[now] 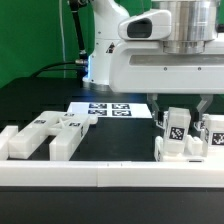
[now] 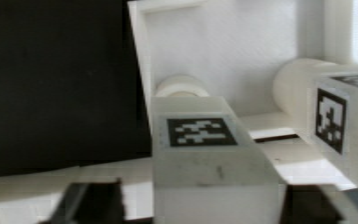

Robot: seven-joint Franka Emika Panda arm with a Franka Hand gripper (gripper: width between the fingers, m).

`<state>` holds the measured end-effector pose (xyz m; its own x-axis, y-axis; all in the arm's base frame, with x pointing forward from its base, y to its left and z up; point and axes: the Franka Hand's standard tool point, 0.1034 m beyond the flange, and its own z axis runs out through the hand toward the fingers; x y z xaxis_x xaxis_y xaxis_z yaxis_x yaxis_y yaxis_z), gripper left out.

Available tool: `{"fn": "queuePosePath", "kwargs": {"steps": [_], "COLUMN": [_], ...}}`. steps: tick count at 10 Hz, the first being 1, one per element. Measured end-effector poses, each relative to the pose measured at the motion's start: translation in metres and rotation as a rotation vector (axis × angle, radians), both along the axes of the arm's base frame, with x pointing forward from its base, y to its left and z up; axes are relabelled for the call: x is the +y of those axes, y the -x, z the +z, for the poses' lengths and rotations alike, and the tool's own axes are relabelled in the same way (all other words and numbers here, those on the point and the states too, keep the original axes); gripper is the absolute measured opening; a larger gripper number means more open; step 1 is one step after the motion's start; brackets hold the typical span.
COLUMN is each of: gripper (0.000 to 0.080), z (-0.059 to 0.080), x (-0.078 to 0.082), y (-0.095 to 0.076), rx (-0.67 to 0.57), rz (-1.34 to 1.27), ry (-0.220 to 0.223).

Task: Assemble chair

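Directly under the gripper (image 1: 182, 110) stands an upright white chair post (image 1: 175, 132) with a square tag on its face, at the exterior view's right. The jaws hang wide apart and hold nothing; in the wrist view the post (image 2: 202, 140) sits between the dark fingertips (image 2: 91, 205) with a gap on the left only. A second tagged post (image 1: 213, 135) stands just beside it. More loose chair parts (image 1: 50, 135) lie well apart on the black table (image 1: 40, 95), near the white border rail (image 1: 100, 175), with the marker board (image 1: 105, 108) behind.
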<state>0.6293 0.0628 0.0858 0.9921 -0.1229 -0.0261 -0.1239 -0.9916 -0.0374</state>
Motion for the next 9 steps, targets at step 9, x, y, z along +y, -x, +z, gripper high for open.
{"fn": "queuePosePath", "kwargs": {"steps": [9], "gripper": [0.0291], "z": [-0.0016], "x": [-0.0075], "y": [-0.0049], "rx": [-0.053], "rz": [-0.478], "ry": [-0.032]}}
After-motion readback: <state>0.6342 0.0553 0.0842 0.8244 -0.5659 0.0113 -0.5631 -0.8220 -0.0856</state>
